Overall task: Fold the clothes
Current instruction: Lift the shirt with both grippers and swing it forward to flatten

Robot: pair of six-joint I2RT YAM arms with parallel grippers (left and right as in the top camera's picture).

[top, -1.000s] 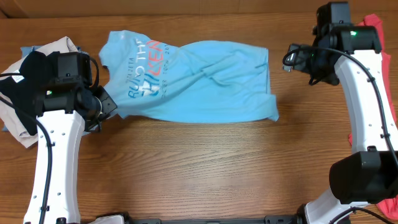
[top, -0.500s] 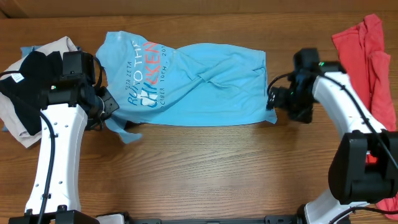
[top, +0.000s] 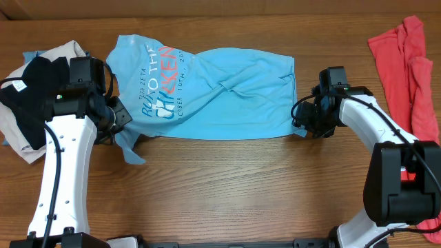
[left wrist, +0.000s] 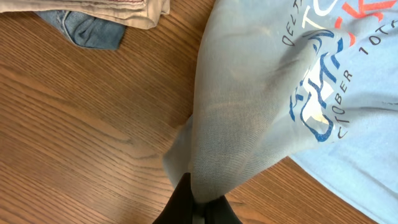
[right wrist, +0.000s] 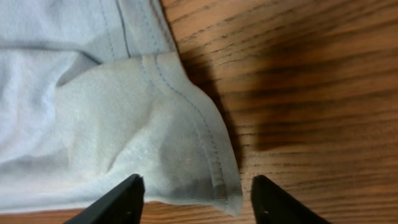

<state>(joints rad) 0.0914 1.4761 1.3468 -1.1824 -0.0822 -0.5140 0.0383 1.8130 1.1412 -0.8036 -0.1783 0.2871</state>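
Note:
A light blue T-shirt [top: 213,93] with red and blue lettering lies spread across the far middle of the table. My left gripper [top: 117,120] is shut on the shirt's left edge; the left wrist view shows the cloth [left wrist: 249,118] bunched and pinched between the fingers [left wrist: 200,198]. My right gripper [top: 298,117] is open at the shirt's lower right corner; in the right wrist view the hemmed corner [right wrist: 186,143] lies between the spread fingers [right wrist: 198,190].
A pile of beige, black and blue clothes [top: 31,96] lies at the far left, and shows in the left wrist view [left wrist: 93,18]. A red garment [top: 403,62] lies at the far right. Bare wood table [top: 227,193] in front.
My right arm swung from the far right down to the shirt's lower right corner. The shirt stayed spread out with its lettering up. A sleeve now hangs by my left gripper.

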